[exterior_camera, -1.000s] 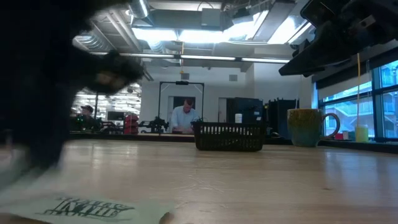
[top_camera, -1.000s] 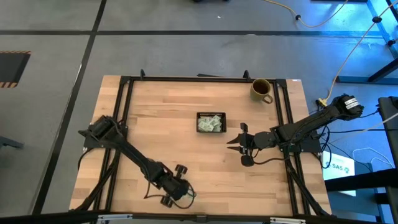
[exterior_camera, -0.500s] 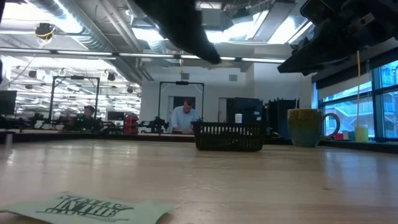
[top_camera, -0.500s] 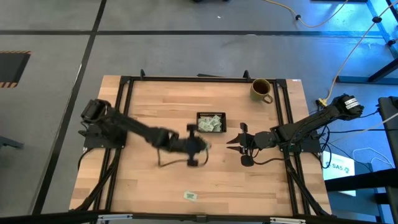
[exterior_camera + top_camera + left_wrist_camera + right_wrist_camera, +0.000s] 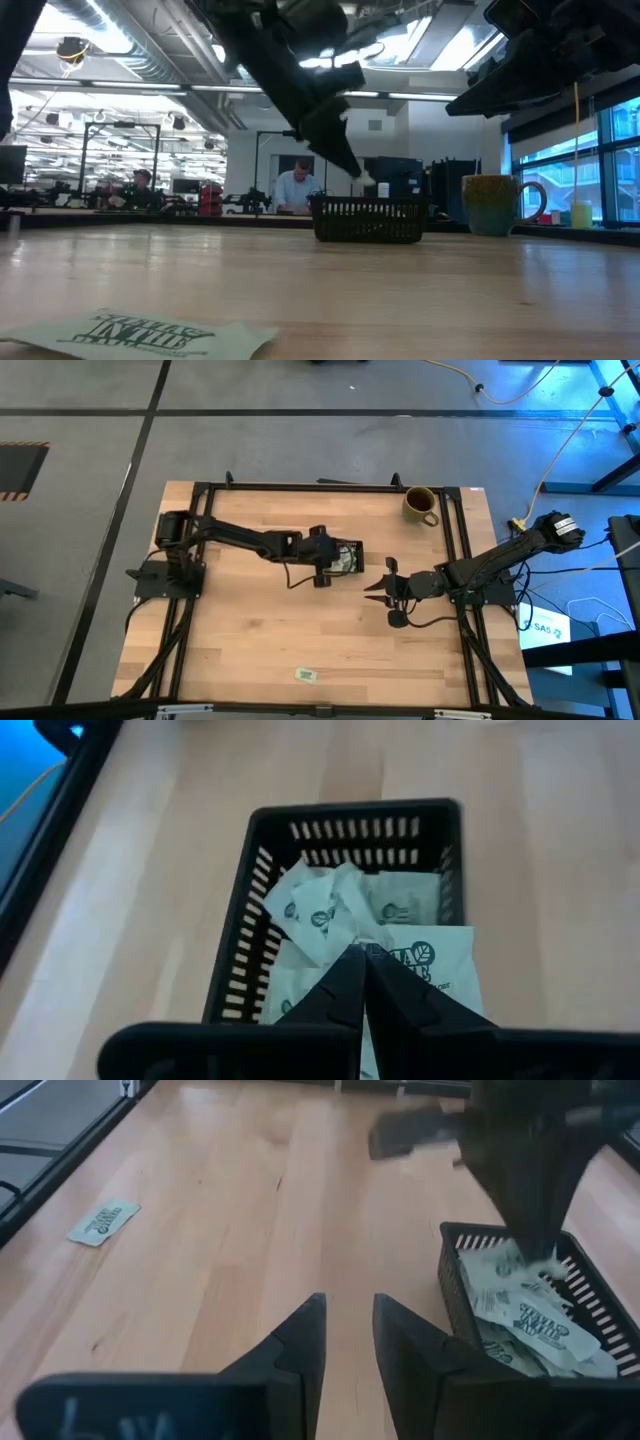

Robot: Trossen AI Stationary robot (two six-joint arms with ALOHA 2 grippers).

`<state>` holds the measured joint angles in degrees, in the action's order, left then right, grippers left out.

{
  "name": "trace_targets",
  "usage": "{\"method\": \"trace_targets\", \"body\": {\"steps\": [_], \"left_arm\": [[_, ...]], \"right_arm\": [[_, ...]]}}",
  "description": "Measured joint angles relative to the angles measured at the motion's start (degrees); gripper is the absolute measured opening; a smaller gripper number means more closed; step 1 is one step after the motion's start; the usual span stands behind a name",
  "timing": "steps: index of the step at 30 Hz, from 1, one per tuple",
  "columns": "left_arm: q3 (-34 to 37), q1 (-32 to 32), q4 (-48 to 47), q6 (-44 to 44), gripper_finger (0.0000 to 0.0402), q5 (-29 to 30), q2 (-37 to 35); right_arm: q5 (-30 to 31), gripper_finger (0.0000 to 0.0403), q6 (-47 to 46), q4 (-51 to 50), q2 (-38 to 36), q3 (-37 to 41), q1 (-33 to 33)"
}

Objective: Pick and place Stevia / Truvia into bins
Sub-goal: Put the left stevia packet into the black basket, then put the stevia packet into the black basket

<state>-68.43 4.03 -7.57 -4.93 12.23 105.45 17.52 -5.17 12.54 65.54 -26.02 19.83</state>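
Note:
The black tray [image 5: 356, 546] stands mid-table and holds several pale green and white Stevia packets [image 5: 320, 910]. My left gripper [image 5: 332, 558] hangs over the tray's left part, fingers pointing down into it, shut on one packet [image 5: 428, 968]. It also shows in the right wrist view [image 5: 545, 1252] and the low view [image 5: 348, 163]. My right gripper [image 5: 383, 586] is open and empty, above the table to the right of the tray. One loose packet [image 5: 306, 675] lies flat near the table's near edge. My left gripper pinches a packet between its two shut fingers, at one edge [image 5: 385, 952]. The fingers come from above, slanting down into the tray. The packet sticks out to one side of the fingertips, just over the packets in the tray; whether it touches them I cannot tell.
An olive-yellow mug [image 5: 421, 504] stands at the far right corner. Black frame rails [image 5: 200, 560] run along the table's left, right and far sides. The loose packet also shows in the low view [image 5: 140, 335] and the right wrist view [image 5: 103, 1221].
My left gripper has swung from the table's near edge, beside the loose packet, up and toward the far side, and now hangs over the tray. The loose packet has stayed where it was. My right gripper has kept still.

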Motion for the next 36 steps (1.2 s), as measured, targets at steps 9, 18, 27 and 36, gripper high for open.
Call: {"method": "trace_targets", "body": {"steps": [9,18,27,36], "left_arm": [[0.0,1.4,-1.0,-0.4,0.0018,0.2,1.6],[0.0,0.7,-3.1,-1.6,0.0069,0.0,-1.4],[-0.1,-11.5,-10.4,-6.5,0.0064,-12.3,-6.9],[-0.1,-27.2,-9.7,-1.6,0.0080,-11.9,-3.7]], "right_arm": [[0.0,0.0090,1.2,0.0,0.0,0.0,-0.3],[0.0,0.0090,1.2,0.0,0.0,0.0,-0.3],[0.0,0.0090,1.0,-0.7,0.0,0.0,-0.3],[0.0,0.0090,1.1,-0.6,0.0,0.0,-0.3]]}}
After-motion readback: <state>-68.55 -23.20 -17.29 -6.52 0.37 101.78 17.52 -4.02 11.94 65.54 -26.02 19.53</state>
